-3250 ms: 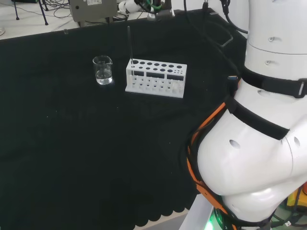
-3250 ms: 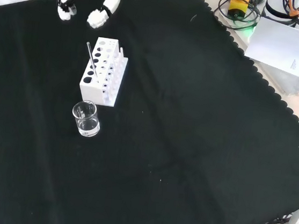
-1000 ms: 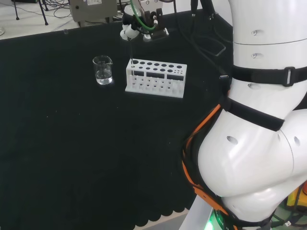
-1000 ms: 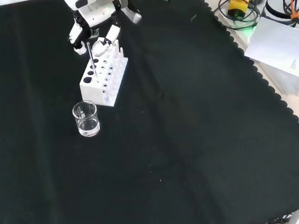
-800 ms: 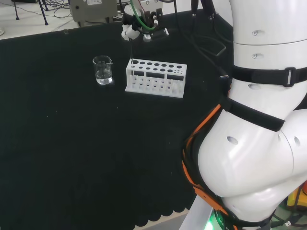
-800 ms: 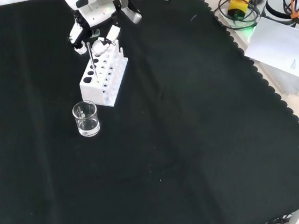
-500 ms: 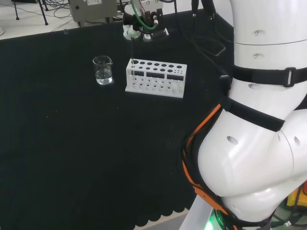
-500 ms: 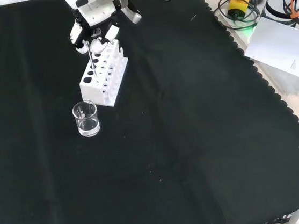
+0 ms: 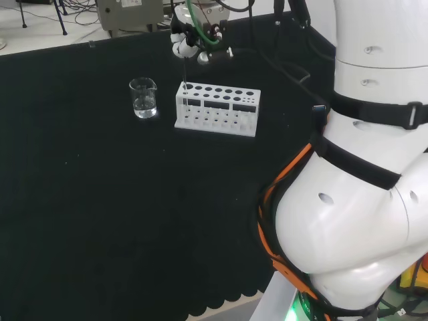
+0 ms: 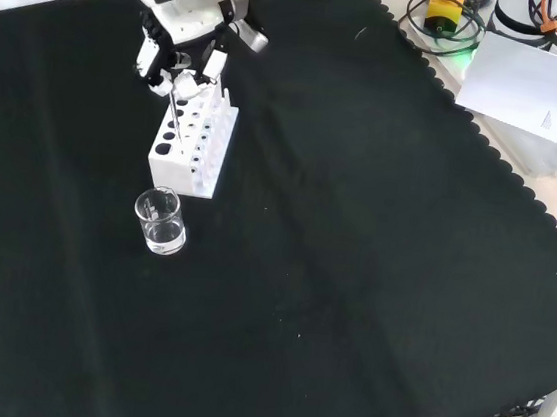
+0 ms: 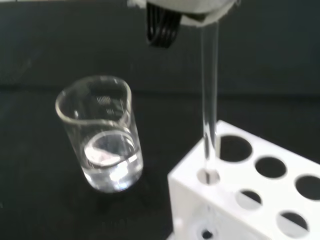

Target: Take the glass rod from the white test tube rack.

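Black cloth covers your tabletop, and on it stand the rack and, just beside its near end in the front view, a beaker with a little clear liquid at the bottom.

Your rod is still in the rack: in the wrist view it runs straight down into a small corner hole on the beaker's side, with its lower end showing through the hole. So the lift is not done. What looks done is the reach and the grasp: the hand sits over the rack's far end in the front view, and its fingers are curled in around the rod's upper part, pinching it as far as you can judge. What is left is to draw the rod straight up until its tip clears the hole, then carry it away.

From the head view you get the rod standing upright at the rack's left end, with the hand above it, but the fingers are too bunched there to read. The front view shows the curl better. The wrist view also shows you the rod seated in its hole and the liquid in the beaker
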Tool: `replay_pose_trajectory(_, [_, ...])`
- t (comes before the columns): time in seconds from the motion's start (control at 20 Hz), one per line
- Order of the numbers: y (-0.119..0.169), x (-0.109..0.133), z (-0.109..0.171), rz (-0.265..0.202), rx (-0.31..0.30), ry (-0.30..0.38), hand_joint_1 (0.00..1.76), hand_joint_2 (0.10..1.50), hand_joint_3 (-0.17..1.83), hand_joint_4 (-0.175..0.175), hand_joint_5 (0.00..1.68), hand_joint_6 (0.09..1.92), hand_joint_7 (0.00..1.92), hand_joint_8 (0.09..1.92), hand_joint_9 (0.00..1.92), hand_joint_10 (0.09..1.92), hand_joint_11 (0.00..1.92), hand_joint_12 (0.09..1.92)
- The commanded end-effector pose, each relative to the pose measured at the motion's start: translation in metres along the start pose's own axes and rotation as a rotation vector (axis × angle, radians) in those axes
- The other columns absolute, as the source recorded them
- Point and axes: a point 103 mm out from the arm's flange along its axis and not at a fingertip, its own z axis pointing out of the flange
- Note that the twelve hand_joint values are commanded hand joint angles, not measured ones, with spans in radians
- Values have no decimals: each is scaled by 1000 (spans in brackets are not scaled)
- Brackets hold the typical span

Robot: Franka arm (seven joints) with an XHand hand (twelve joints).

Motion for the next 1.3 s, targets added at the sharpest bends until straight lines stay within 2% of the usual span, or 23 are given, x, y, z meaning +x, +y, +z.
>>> replay_pose_trajectory(0.05, [-10, 7, -30, 17, -197, 86, 1291, 675, 867, -175, 995, 996, 1102, 1334, 1517, 1133, 1598, 866])
replay_pose_trajectory(0.8, [-62, 34, -94, 18, -247, 89, 1300, 634, 906, -175, 1044, 947, 1134, 1294, 1525, 1068, 1623, 799])
replay_pose_trajectory(1.3, [-83, 45, -101, 0, -249, 73, 1300, 636, 902, -175, 1038, 946, 1139, 1287, 1535, 1060, 1630, 797])
